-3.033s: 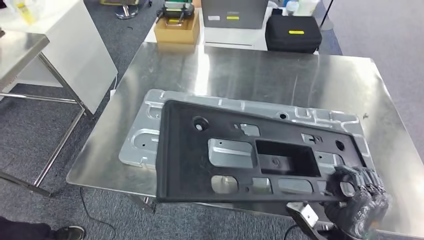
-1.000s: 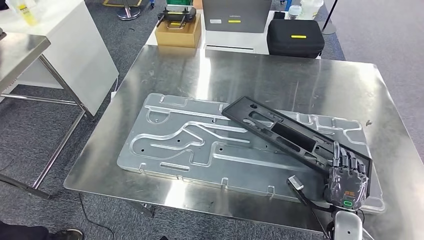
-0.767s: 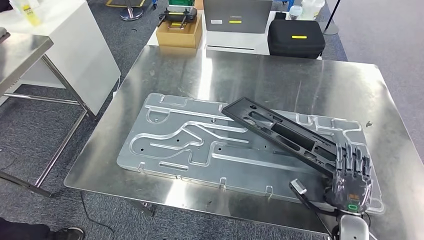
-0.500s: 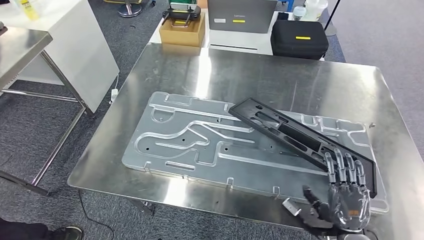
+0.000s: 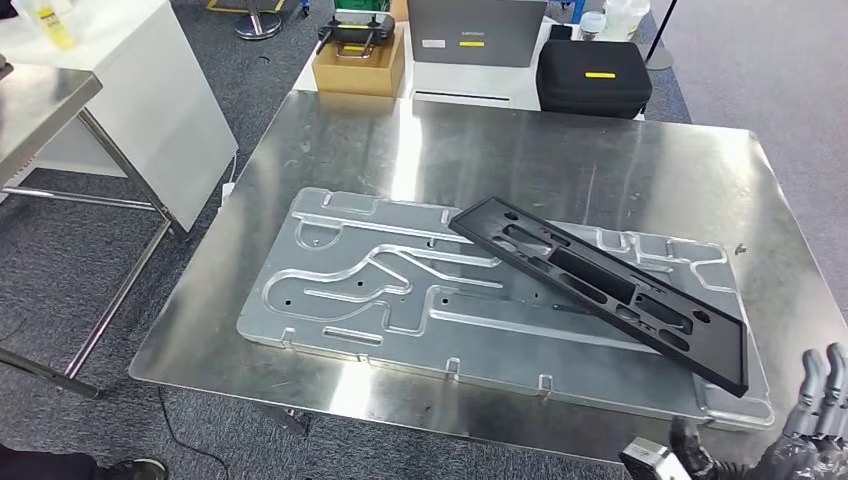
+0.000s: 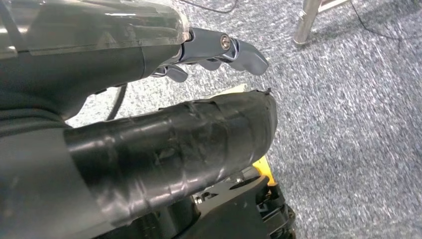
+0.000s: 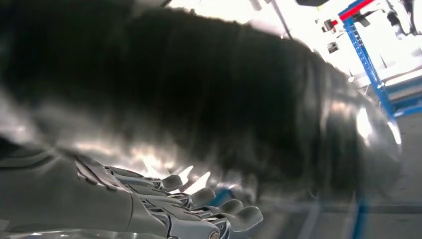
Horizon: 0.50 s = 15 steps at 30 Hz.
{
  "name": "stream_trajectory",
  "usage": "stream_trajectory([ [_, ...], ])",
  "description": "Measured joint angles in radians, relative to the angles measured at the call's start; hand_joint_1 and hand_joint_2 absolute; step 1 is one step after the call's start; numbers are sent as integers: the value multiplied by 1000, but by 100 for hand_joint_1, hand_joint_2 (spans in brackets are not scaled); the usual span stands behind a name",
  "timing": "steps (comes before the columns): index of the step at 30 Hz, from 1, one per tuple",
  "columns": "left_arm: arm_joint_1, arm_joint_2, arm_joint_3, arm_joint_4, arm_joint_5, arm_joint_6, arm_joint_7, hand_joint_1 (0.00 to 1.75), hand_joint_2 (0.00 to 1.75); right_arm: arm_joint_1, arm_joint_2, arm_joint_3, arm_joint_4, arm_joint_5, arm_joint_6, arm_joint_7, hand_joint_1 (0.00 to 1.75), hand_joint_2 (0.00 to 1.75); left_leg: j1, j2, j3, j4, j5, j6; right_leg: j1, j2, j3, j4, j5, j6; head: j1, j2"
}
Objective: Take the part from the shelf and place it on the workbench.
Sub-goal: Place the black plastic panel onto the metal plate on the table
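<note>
The part [image 5: 600, 290] is a long black plastic frame with several cut-outs. It lies slantwise on the right half of a grey aluminium fixture plate [image 5: 340, 290], which sits on the steel workbench [image 5: 500, 150]. My right hand [image 5: 812, 415] is at the near right corner of the workbench, fingers spread, apart from the part and holding nothing. In the right wrist view the same hand's fingers [image 7: 199, 211] reach out straight before a blurred shiny surface. My left hand [image 6: 219, 50] hangs over grey carpet with nothing in it.
Behind the workbench stand a cardboard box [image 5: 358, 62], a grey laptop [image 5: 478, 30] and a black case [image 5: 592, 75]. A white cabinet [image 5: 140, 100] and a second steel table [image 5: 40, 95] are at the left. A person's shoe [image 5: 130, 468] shows at the bottom left.
My right hand lowered the black part onto the plate, let go of it and drew back toward the near right corner. The part now lies flat and free.
</note>
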Motion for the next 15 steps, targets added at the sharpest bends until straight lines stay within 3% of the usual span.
stream_trajectory([
  [2,-1,-1,6,0,2,17,2,0,0,-5,24,1,1,-85,0,-23,0,0,2,0,-20,54,-41,-10,-4,-2,1,-6,5,-12,0,0],
  [4,-1,-1,10,0,3,26,5,0,0,-8,42,2,4,-149,1,-37,0,0,4,0,-74,178,-111,-17,-3,-4,-2,-6,6,-18,-1,0],
  [5,0,-1,11,0,3,28,7,0,0,-8,49,3,7,-174,1,-43,0,0,5,0,-101,237,-135,-19,-3,-4,-3,-6,6,-19,-1,0],
  [6,1,-1,12,0,4,30,9,0,0,-8,56,5,10,-195,2,-49,0,0,5,0,-115,269,-141,-20,-2,-4,-4,-6,6,-19,-1,0],
  [7,1,-1,13,0,4,32,11,0,0,-8,62,7,14,-215,2,-55,0,0,5,0,-111,262,-126,-19,-2,-4,-4,-5,6,-19,-1,0],
  [8,1,-1,14,0,4,34,13,0,0,-8,67,8,17,-231,2,-60,0,0,5,0,-88,216,-94,-17,-1,-3,-3,-4,7,-19,-1,0],
  [10,0,-1,15,0,3,39,16,0,0,-8,75,12,22,-258,2,-69,0,0,3,-1,-20,75,-27,-8,1,-2,-1,-2,7,-17,-1,0],
  [11,-1,-1,16,0,3,40,17,0,0,-8,79,14,25,-270,2,-73,0,0,1,-1,2,24,-8,-4,2,-2,-1,-1,8,-13,-1,0],
  [15,-1,-2,19,0,4,44,18,0,0,-8,88,25,39,-305,3,-81,0,0,-1,-1,10,-15,13,16,2,-1,-2,-4,14,9,-1,0],
])
